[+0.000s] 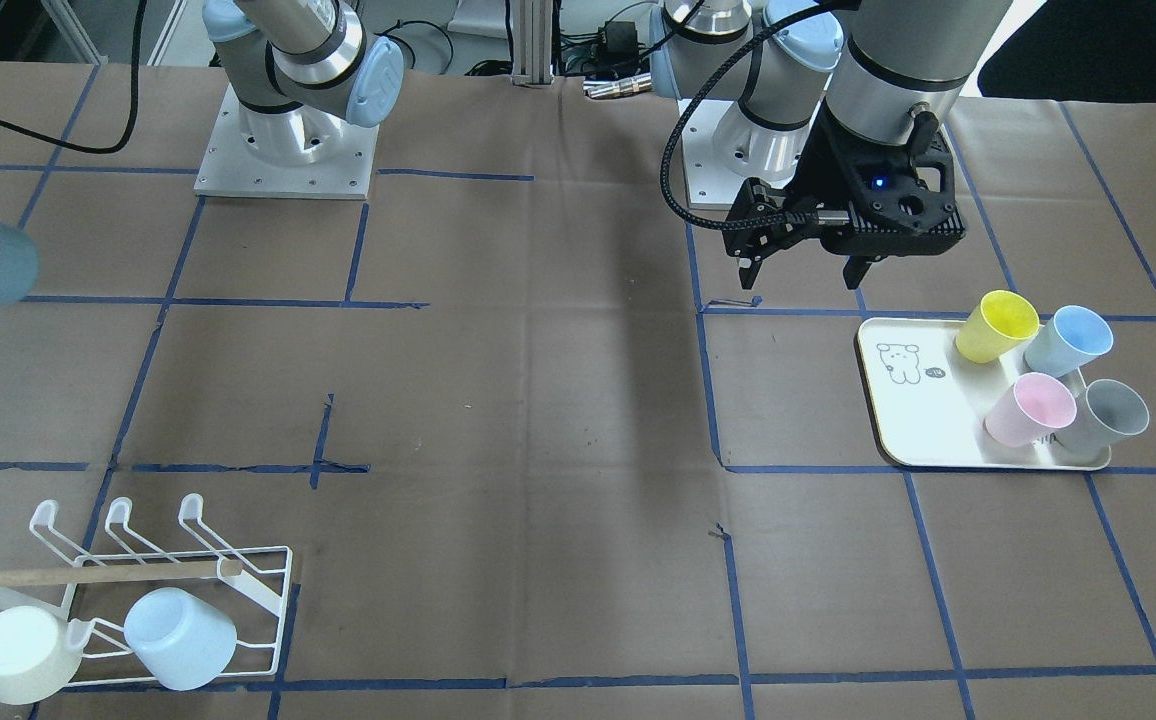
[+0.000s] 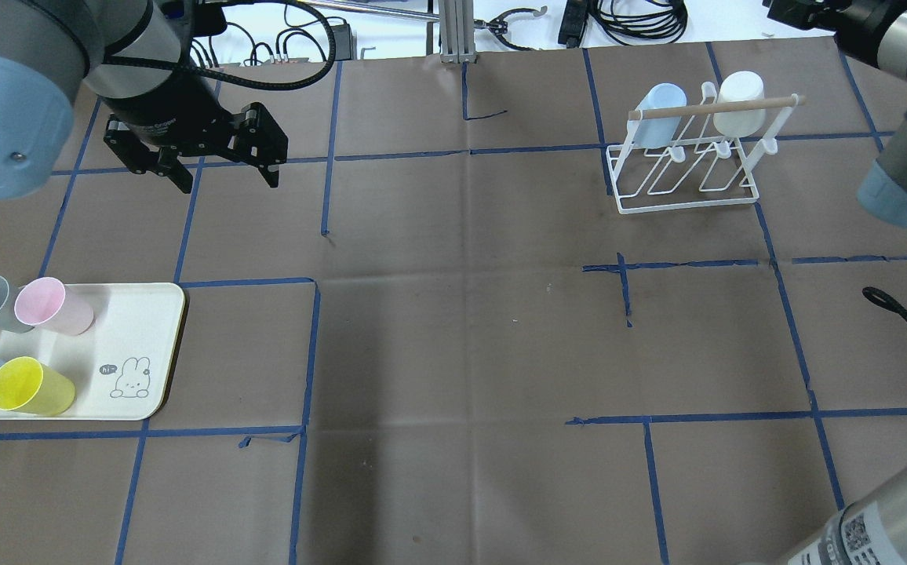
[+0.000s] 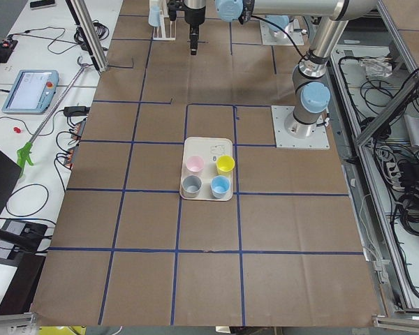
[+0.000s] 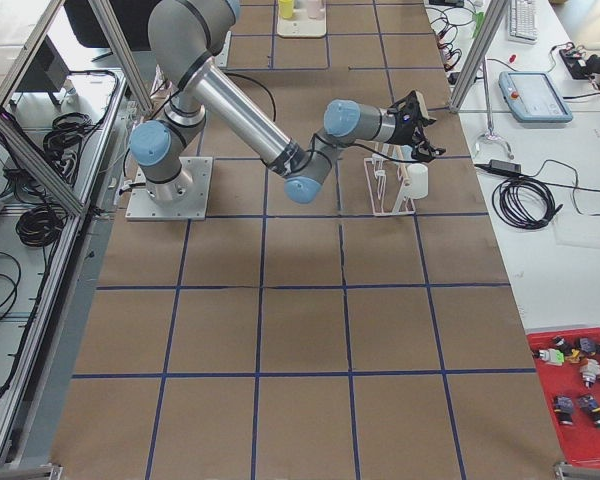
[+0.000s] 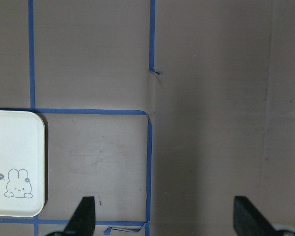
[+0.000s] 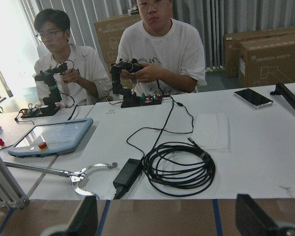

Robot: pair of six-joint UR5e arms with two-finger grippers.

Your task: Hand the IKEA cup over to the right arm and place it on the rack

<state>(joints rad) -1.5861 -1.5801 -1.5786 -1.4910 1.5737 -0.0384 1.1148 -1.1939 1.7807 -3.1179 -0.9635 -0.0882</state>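
The left gripper [image 1: 803,278] hangs above the table [image 1: 538,450], its fingers [image 5: 83,216] spread wide with nothing between them, apart from the cream tray [image 1: 913,435] with the animal drawing. Four cups stand close together on that tray, mouths up: a yellow cup [image 1: 996,326], a blue cup [image 1: 1068,340], a pink cup [image 1: 1030,408] and a grey cup [image 1: 1103,417]. None is gripped. At the table's other end the right gripper [image 4: 417,125] is likewise spread and empty, in the air just by the rack [image 2: 687,206]. Two cups sit inverted on the rack's prongs by its wooden dowel [image 2: 704,109]: a white cup [image 2: 740,86] and a pale blue cup [image 2: 661,98].
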